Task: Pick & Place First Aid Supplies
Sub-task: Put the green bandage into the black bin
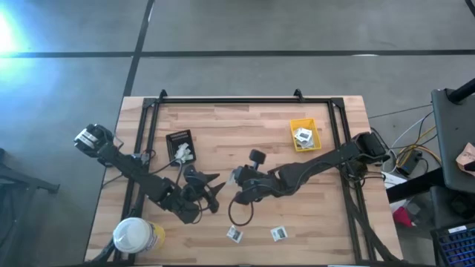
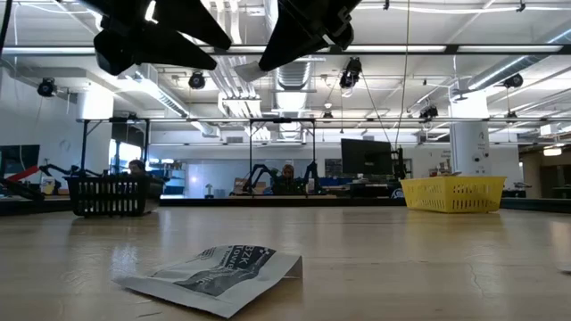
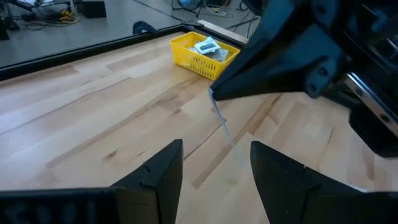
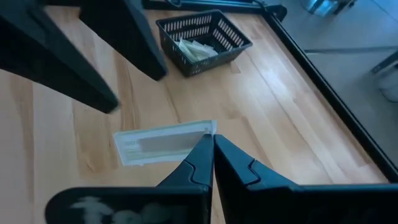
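Observation:
My right gripper [image 4: 211, 142] is shut on a narrow pale strip packet [image 4: 163, 144], held above the middle of the table. Seen from the left wrist, the strip [image 3: 225, 127] hangs edge-on under my right gripper [image 3: 212, 94]. My left gripper [image 3: 214, 163] stands open just left of it, its fingers pointing at the strip and touching nothing. The two grippers, left [image 1: 215, 191] and right [image 1: 233, 185], face each other. Two square white packets [image 1: 235, 233] [image 1: 279, 233] lie flat near the front edge. One of these packets [image 2: 214, 272] lies close before the low camera. My right gripper pinches one end of the strip, at its corner [image 4: 209, 129], between the tips of its two fingers. The fingers slant downward toward the table's left. The strip hangs slanting below the fingertips, clear of the table.
A small yellow bin [image 1: 304, 134] with packets in it stands at the back right. At the back left, a black basket [image 1: 180, 144] holds pale strips. A white-lidded yellow tub [image 1: 135, 236] sits at the front left corner. A black frame [image 1: 223, 101] runs along the table's far edge.

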Robot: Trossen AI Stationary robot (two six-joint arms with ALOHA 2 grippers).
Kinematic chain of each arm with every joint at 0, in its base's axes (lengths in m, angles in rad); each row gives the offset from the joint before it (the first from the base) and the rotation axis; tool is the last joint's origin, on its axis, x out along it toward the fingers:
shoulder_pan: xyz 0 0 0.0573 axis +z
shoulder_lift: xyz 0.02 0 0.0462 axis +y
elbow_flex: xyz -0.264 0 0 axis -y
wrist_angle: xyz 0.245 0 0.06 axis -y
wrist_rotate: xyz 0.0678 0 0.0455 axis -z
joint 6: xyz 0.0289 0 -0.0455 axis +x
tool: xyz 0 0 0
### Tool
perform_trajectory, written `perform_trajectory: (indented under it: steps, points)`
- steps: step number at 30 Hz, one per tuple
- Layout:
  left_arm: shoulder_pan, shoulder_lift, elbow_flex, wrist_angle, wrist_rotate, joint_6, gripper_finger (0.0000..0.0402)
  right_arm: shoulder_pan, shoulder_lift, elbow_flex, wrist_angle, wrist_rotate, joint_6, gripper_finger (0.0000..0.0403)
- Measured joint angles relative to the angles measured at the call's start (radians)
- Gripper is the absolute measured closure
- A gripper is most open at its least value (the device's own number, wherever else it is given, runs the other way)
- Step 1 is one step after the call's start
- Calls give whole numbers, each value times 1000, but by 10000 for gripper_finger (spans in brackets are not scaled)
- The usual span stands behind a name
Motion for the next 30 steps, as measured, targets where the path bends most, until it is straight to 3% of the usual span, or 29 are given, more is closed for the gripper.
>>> perform_trajectory:
  steps: [20,25,30]
  points:
    - [47,0,-1,30,18,31,226,8,0,0,131,-3,-131,394]
    - [55,0,-17,29,18,33,266,10,0,0,132,-3,-131,394]
    - [56,0,-28,30,18,34,341,10,1,0,133,-3,-131,394]
